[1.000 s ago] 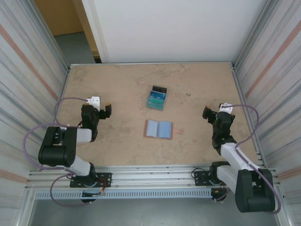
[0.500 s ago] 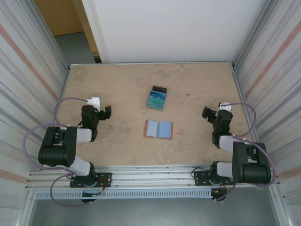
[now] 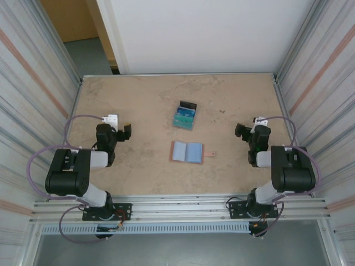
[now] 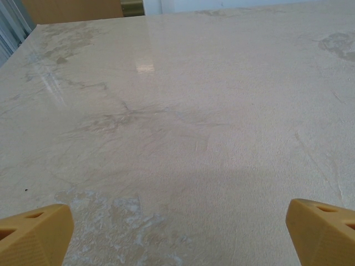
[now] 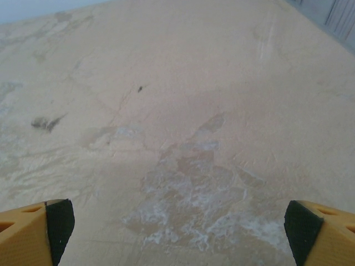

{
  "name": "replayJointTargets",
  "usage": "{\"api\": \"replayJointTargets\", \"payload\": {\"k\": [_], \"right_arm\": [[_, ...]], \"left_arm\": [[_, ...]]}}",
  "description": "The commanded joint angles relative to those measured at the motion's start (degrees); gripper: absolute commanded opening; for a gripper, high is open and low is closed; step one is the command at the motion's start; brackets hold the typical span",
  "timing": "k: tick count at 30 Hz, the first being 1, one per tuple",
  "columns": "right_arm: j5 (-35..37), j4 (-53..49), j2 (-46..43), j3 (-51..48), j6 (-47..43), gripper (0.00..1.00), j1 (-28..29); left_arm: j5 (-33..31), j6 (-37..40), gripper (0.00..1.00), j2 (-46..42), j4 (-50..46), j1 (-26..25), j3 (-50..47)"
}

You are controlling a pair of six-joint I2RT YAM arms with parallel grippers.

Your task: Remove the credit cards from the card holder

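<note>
A case with black, blue and teal bands lies on the table (image 3: pixel 138 100) at twelve o'clock from the card holder (image 3: pixel 186 151), which is spread open; I cannot tell what its pockets hold. Left gripper (image 3: pixel 126 131) at nine o'clock and right gripper (image 3: pixel 240 131) at three gape wide, empty.

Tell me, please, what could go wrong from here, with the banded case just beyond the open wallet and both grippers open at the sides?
1. The banded case lies near the card holder. If the left gripper or the right gripper reaches in, it might shift the case.
2. The card holder lies open on the table. From above I cannot tell whether a pocket hides a card, so the job might be judged finished too early.
</note>
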Motion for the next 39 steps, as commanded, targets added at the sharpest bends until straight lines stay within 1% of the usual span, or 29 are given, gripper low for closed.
{"api": "replayJointTargets", "payload": {"k": [1, 2, 3, 5, 7, 12, 13, 14, 15, 16, 39], "right_arm": [[-4.8, 1.7, 0.9, 2.5, -3.3, 0.99, -0.1], [-8.2, -1.7, 0.6, 3.8, -4.4, 0.99, -0.4], [-9.8, -1.9, 0.4, 3.8, -4.7, 0.99, -0.6], [-16.9, -0.1, 0.5, 2.8, -5.7, 0.99, -2.0], [-19.2, 0.8, 0.6, 2.5, -6.2, 0.99, -2.4], [-18.4, 0.7, 0.6, 2.5, -6.1, 0.99, -2.3], [-15.2, 0.0, 0.7, 2.9, -5.2, 0.99, -2.1], [-9.8, -1.3, 0.6, 3.6, -4.3, 0.99, -0.9], [-7.1, -2.0, 0.6, 3.9, -4.4, 0.99, -0.1], [-6.5, -1.7, 0.6, 3.7, -4.5, 0.99, 0.2], [-6.7, -1.7, 0.6, 3.7, -4.5, 0.99, 0.1]], "left_arm": [[-0.9, -0.2, 0.99, -0.2, 0.3, 0.4, 0.6], [-0.8, -0.2, 0.99, -0.2, 0.3, 0.4, 0.6], [-0.9, -0.2, 0.99, -0.2, 0.3, 0.4, 0.6], [-0.8, -0.2, 0.99, -0.2, 0.3, 0.4, 0.6], [-0.9, -0.2, 0.99, -0.3, 0.3, 0.4, 0.6], [-0.9, -0.2, 0.99, -0.2, 0.3, 0.4, 0.6], [-1.0, -0.2, 0.99, -0.2, 0.3, 0.3, 0.6], [-0.9, -0.2, 0.99, -0.3, 0.3, 0.4, 0.6], [-0.9, -0.2, 0.99, -0.2, 0.3, 0.4, 0.6], [-0.9, -0.2, 0.99, -0.2, 0.3, 0.4, 0.6], [-0.9, -0.3, 0.99, -0.1, 0.1, 0.4, 0.7]]}}
